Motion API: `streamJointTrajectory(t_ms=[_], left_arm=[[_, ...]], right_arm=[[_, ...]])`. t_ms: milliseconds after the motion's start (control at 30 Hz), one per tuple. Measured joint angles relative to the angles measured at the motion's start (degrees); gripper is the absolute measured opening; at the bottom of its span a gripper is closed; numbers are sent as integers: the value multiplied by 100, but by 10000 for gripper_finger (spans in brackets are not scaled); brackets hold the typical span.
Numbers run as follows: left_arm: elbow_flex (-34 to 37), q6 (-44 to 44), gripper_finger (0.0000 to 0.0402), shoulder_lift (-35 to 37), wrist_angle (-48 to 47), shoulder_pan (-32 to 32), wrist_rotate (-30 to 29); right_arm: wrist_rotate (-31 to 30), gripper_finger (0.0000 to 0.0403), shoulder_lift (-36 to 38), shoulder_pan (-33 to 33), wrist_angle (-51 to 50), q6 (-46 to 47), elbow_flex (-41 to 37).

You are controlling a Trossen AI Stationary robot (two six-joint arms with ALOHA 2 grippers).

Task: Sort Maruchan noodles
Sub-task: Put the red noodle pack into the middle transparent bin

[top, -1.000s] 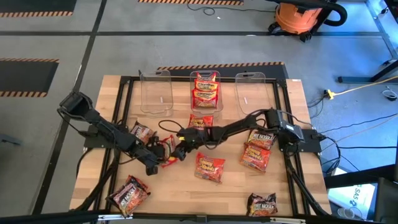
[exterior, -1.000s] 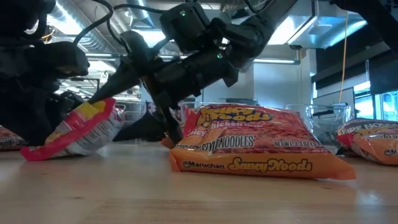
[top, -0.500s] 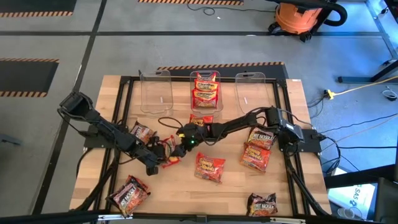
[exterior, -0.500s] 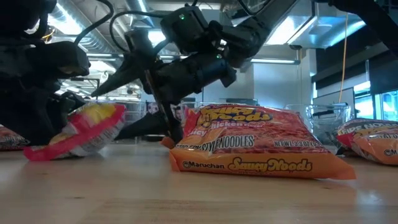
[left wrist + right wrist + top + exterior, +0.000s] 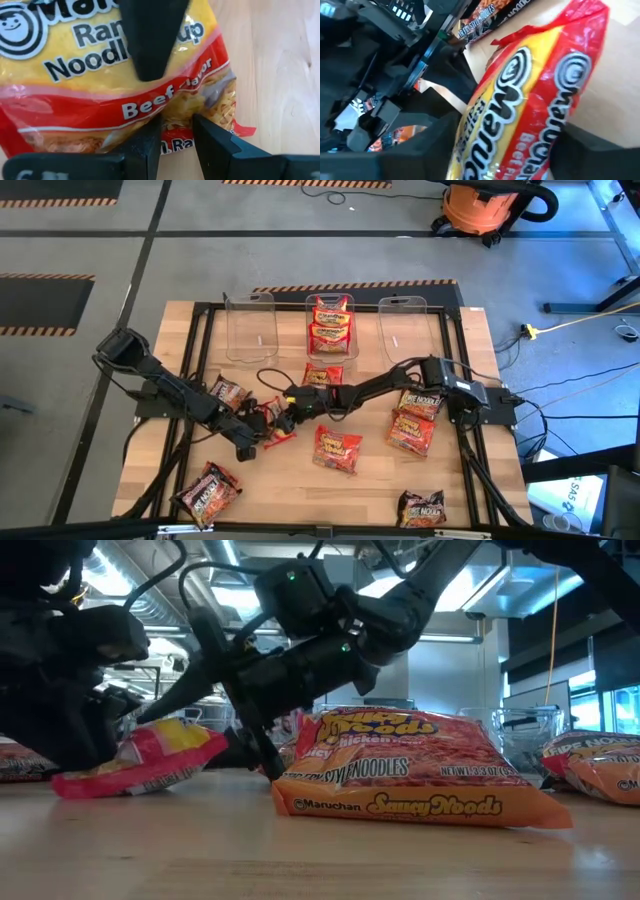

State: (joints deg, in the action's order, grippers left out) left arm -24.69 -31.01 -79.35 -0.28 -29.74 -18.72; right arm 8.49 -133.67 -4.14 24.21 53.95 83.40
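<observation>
A red-and-yellow beef-flavour noodle packet (image 5: pixel 275 432) lies left of the table's middle, its underside on the wood (image 5: pixel 140 762). My left gripper (image 5: pixel 177 145) comes from the left and is shut on one end of it. My right gripper (image 5: pixel 510 150) reaches across from the right and has the same packet (image 5: pixel 530 100) between its fingers. An orange Saucy Noods packet (image 5: pixel 420 780) lies flat just to the right. My left gripper pinches the packet's red end seam (image 5: pixel 175 131) between its two fingers, slanting down from the table's left. That end lies low on the table. My right gripper has the packet's other end between its two fingers, slanting down from the right. One finger (image 5: pixel 152 45) lies on the printed top face (image 5: pixel 100 65). The packet hides where the other finger meets it.
Three clear bins stand at the far edge. The middle bin (image 5: pixel 331 300) holds red packets; the left bin (image 5: pixel 250 325) and the right bin (image 5: pixel 412 325) hold none. Dark packets (image 5: pixel 208 492) (image 5: pixel 422 507) and orange-red packets (image 5: pixel 412 430) lie scattered, and cables run between the arms.
My right gripper has sunk toward the packet, and its upper finger has come down onto the top face. The packet's raised right end has dropped, so the packet lies flatter on the table. The end in my left gripper has shifted a little to the right.
</observation>
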Motion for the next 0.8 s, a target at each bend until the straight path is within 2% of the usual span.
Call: streamJointTrajectory(t_ms=[200, 333, 400, 533, 800], left_arm=[[-91, 14, 105, 23, -52, -2, -72], [-312, 10, 105, 203, -548, -22, 58], [-410, -14, 105, 366, -904, -53, 157], [-552, -20, 105, 862, -1421, -157, 259], [-556, -321, 105, 1978, -1768, -405, 99]], right_arm=[[11, 90, -9, 4, -11, -322, -7], [14, 25, 18, 7, -61, -703, -16], [11, 15, 67, 2, -117, -904, -23], [-6, 23, 337, 2, -403, -1480, -27], [-155, 30, 1307, 18, -1579, -2807, -24]])
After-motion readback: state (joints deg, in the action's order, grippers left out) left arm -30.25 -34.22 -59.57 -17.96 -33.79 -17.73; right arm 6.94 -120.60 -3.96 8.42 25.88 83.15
